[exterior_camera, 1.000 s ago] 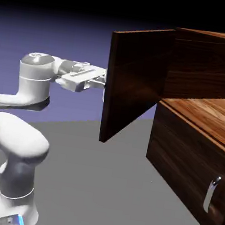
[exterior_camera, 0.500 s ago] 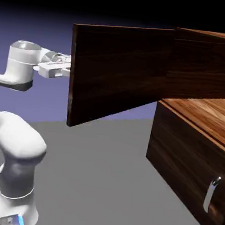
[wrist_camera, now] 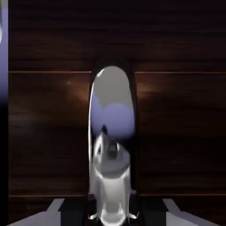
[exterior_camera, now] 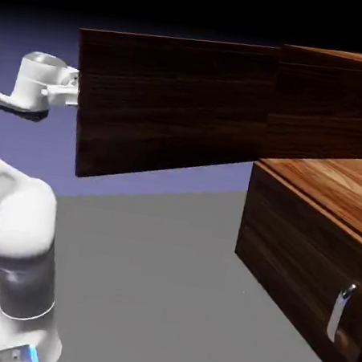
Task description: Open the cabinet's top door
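Dark brown wood makes the top door (exterior_camera: 174, 110); it stands wide open, left of the cabinet (exterior_camera: 310, 210), the jaws at its far left edge; earlier it stuck out less to the left.

In the hand view, the jaws (wrist_camera: 112, 212) pinch the shiny handle (wrist_camera: 112, 106); its long side runs straight away from them.

place: a pretend room made by computer | shown by: plain blue-violet back (exterior_camera: 155, 160), flat grey ground (exterior_camera: 147, 269); a white robot arm (exterior_camera: 22, 235) and wood cabinet (exterior_camera: 303, 258) are seen
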`<action>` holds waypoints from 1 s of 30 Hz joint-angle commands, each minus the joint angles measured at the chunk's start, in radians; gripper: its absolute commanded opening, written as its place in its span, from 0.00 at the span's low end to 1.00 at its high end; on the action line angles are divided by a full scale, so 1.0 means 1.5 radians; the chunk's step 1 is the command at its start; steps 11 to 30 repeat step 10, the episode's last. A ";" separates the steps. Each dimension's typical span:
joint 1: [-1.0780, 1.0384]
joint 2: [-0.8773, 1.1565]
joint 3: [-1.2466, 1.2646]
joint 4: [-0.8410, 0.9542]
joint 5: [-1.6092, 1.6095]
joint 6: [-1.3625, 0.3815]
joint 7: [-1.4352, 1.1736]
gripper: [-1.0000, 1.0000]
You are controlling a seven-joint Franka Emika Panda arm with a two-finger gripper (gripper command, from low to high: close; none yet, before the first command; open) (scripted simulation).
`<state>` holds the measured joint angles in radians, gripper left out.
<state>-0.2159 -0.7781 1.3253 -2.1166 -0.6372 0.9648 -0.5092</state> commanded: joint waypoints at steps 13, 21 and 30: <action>-0.242 -0.054 0.158 0.210 0.051 -0.101 -0.051 0.00; -0.242 -0.054 0.158 0.210 0.051 -0.101 -0.051 0.00; -0.242 -0.054 0.158 0.210 0.051 -0.101 -0.051 0.00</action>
